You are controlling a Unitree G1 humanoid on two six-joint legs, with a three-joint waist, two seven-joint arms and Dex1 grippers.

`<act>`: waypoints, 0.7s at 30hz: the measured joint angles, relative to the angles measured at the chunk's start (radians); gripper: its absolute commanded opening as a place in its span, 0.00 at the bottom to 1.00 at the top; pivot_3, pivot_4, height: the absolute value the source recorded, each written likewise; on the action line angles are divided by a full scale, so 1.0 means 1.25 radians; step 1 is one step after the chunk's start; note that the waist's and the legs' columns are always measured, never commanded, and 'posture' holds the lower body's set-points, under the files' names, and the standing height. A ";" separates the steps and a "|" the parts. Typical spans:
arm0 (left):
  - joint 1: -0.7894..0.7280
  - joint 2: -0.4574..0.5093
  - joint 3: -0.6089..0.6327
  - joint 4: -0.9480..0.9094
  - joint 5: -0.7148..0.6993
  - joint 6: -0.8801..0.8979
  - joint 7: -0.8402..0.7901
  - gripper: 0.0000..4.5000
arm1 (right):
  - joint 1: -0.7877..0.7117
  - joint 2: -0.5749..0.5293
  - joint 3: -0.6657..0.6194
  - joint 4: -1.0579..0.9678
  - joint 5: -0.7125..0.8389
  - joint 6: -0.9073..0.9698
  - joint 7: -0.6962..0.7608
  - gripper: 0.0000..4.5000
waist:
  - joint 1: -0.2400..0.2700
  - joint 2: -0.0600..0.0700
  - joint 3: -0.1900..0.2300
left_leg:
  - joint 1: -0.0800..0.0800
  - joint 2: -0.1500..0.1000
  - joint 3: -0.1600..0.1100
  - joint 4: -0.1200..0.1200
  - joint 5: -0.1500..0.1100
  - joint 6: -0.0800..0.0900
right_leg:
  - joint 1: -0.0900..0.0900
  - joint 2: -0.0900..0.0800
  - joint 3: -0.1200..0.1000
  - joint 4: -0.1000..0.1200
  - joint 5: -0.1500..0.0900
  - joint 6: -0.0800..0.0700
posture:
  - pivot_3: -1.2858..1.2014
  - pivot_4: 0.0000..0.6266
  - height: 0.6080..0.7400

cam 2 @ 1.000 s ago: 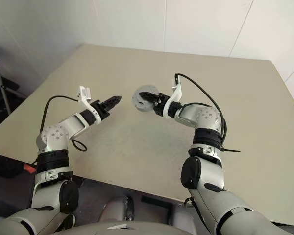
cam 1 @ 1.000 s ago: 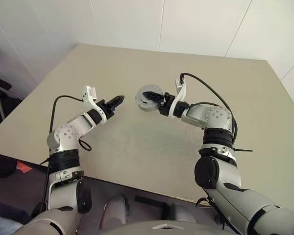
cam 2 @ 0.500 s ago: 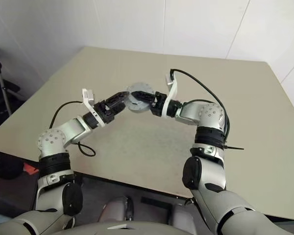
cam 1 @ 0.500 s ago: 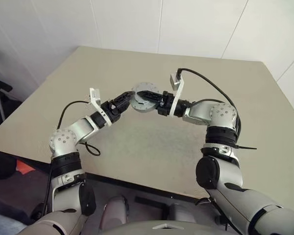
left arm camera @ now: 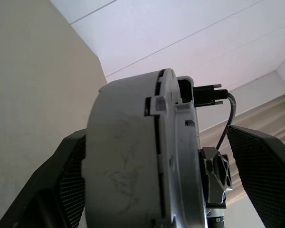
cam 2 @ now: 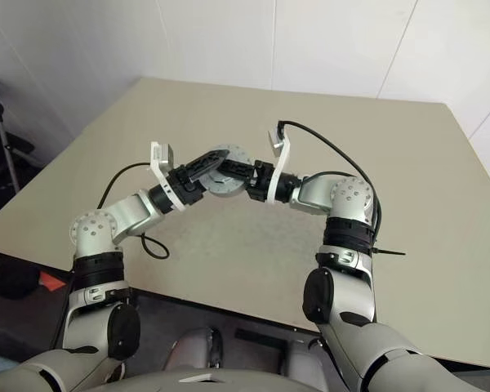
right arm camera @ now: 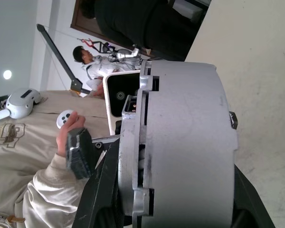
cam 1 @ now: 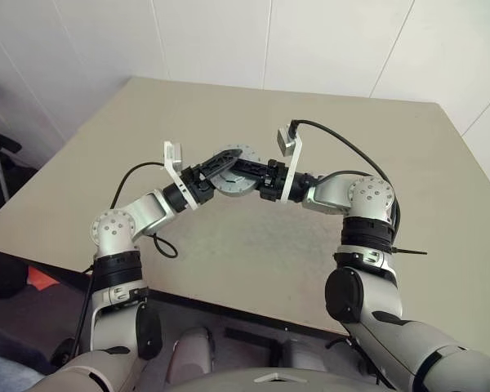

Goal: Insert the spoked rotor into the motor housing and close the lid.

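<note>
The left gripper point(cam 1: 219, 166) is seen just left of the frame's centre in the head views, its two black fingers spread wide on either side of the grey motor housing point(cam 1: 235, 171); in its wrist view the fingers point(left arm camera: 66, 175) stand clear of the housing's walls, with a gap visible on the far side, so no firm grip can be made out there. The right gripper point(cam 1: 257, 173) comes in from the right of centre and is closed on the motor housing, its fingers point(right arm camera: 99, 190) pressed against both flat faces in its wrist view. The housing is held up above the beige table point(cam 1: 253, 245), at the middle of the frame, between the two grippers, and its lid point(left arm camera: 178, 156) is seen seated against the body with a thin seam between them. The spoked rotor cannot be made out. A black cable point(cam 1: 351, 155) arches from the right wrist toward the right of the frame. Beyond the table's far edge, a white panelled wall point(cam 1: 310, 41) is seen along the top. In the right wrist view a person point(right arm camera: 38, 156) in a light sweatshirt is seen holding a controller point(right arm camera: 78, 152).
</note>
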 measured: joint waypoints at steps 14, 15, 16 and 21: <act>0.000 0.013 0.021 0.018 -0.038 -0.054 0.004 1.00 | 0.001 -0.004 0.019 -0.006 0.000 -0.009 0.012 0.47 | 0.000 0.000 0.000 | 0.000 0.000 0.000 0.001 0.000 0.000 | 0.000 0.000 0.000 0.001 0.000 0.000 | 0.52 0.00 1.00; 0.000 0.013 0.021 0.018 -0.038 -0.055 0.005 1.00 | 0.001 -0.004 0.020 -0.006 0.000 -0.010 0.012 0.47 | 0.000 0.000 0.000 | 0.000 0.000 0.000 0.001 0.000 0.000 | 0.000 0.000 0.000 0.001 0.000 0.000 | 0.52 0.00 1.00; 0.000 0.014 0.020 0.019 -0.038 -0.056 0.005 1.00 | 0.001 -0.004 0.022 -0.006 -0.001 -0.012 0.012 0.47 | 0.000 0.000 0.000 | 0.000 0.000 0.000 0.001 0.000 0.000 | 0.000 0.000 0.000 0.001 0.000 0.000 | 0.52 0.00 1.00; 0.001 0.018 0.010 0.021 -0.037 -0.062 0.008 1.00 | 0.003 -0.005 0.025 -0.006 -0.001 -0.020 0.011 0.47 | 0.000 0.000 0.000 | 0.000 0.000 0.000 0.001 0.000 0.000 | 0.000 0.000 0.000 0.001 0.000 0.001 | 0.52 0.00 1.00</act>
